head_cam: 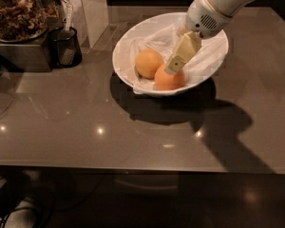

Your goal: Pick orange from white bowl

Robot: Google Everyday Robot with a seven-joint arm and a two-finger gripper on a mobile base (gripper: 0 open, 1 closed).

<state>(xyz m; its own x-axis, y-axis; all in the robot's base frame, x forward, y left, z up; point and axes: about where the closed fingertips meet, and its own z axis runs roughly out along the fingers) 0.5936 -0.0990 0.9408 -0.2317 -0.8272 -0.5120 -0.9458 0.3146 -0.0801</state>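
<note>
The white bowl (pixel 133 42) stands on the grey table (pixel 85 122) and has a crinkled white lining. Two round fruits lie in it. The orange (pixel 168 79), deep reddish-orange, sits at the bowl's front. A paler yellow-orange fruit (pixel 148 62) sits to its left. My gripper (pixel 175 66) comes down from the upper right on a white arm (pixel 213 8). Its cream-coloured finger (pixel 183 51) points down-left and its tip rests at the top of the orange. It holds nothing that I can see.
A dark cup with a utensil (pixel 65 45) stands left of the bowl. A container of brown dried material (pixel 16 13) sits on a metal box at the far left. A white panel (pixel 92 8) stands behind. The table's front edge runs along the bottom.
</note>
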